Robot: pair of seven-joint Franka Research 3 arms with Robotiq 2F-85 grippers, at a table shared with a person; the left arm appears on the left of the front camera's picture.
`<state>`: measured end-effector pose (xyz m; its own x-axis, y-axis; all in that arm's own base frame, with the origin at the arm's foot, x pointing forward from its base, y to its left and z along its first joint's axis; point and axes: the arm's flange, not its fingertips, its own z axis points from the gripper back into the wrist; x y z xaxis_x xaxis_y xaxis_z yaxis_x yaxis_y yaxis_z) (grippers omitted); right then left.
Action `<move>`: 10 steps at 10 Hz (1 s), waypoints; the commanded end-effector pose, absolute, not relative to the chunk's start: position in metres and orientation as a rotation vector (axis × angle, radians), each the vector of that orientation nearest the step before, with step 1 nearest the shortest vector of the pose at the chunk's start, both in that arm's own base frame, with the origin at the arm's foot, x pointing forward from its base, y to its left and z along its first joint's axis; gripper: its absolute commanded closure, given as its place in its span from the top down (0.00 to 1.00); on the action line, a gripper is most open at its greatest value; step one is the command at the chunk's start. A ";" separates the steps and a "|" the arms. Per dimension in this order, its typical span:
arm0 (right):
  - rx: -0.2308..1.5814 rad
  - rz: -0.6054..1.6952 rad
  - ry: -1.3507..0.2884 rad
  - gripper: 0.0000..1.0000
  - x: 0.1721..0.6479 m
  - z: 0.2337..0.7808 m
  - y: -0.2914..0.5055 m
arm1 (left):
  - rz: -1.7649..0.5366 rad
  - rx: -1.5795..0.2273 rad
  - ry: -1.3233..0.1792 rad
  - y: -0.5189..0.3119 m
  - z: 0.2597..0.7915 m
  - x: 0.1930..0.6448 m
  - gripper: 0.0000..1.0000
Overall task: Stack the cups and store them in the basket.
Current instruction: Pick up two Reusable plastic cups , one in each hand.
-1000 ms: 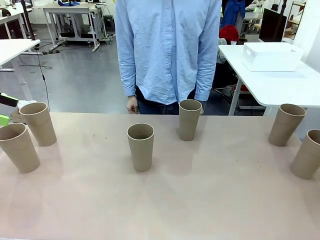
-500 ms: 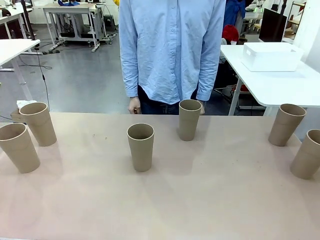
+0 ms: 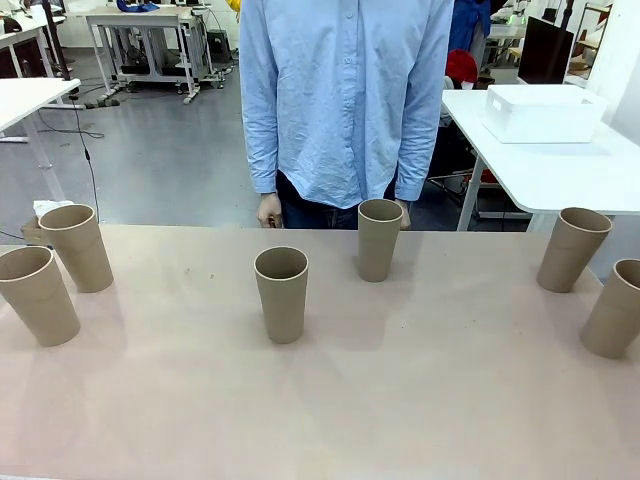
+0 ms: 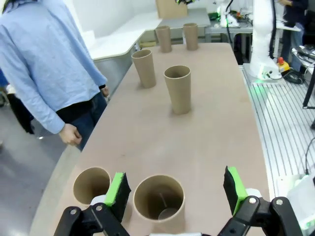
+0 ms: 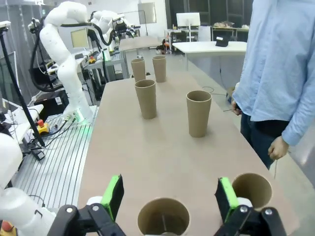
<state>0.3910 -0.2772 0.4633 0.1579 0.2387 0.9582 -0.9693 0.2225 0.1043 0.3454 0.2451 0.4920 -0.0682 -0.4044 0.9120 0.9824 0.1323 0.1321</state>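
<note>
Not much progress to report: all six cups are standing upright and separate on the bench, nothing nested. There's the front-left cup and back-left cup at one end. The middle cup has the back-middle cup behind it, near the person's hand. The back-right cup and front-right cup are at the other end. The basket isn't even on this bench; it's on the neighbouring white bench off to the far right, well apart from every cup. The only real change is that a second ago a black-and-green bit of gripper poked in at the left edge of the front view by the left pair, and now it's gone from there. The cups haven't budged, and the person just shuffled over a touch. In the left wrist view the left gripper is spread wide and empty, hanging above the front-left cup with the back-left cup just beside one pad. The right gripper is the same, spread wide with nothing in it, above the front-right cup. My guess is we're still at square one, with both arms lined up for a first pick and the basket a long reach away.
</note>
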 end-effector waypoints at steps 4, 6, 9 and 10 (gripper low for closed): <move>0.969 1.181 -1.091 1.00 0.397 0.418 -0.303 | -1.354 -0.960 -1.108 0.272 0.455 0.383 1.00; 0.964 1.077 -1.068 1.00 0.389 0.423 -0.306 | -1.370 -0.887 -1.068 0.266 0.445 0.370 1.00; 0.966 1.099 -1.083 1.00 0.392 0.415 -0.307 | -1.383 -0.986 -1.094 0.272 0.442 0.385 1.00; 0.988 1.107 -1.120 1.00 0.392 0.399 -0.315 | -1.367 -1.013 -1.124 0.280 0.427 0.387 1.00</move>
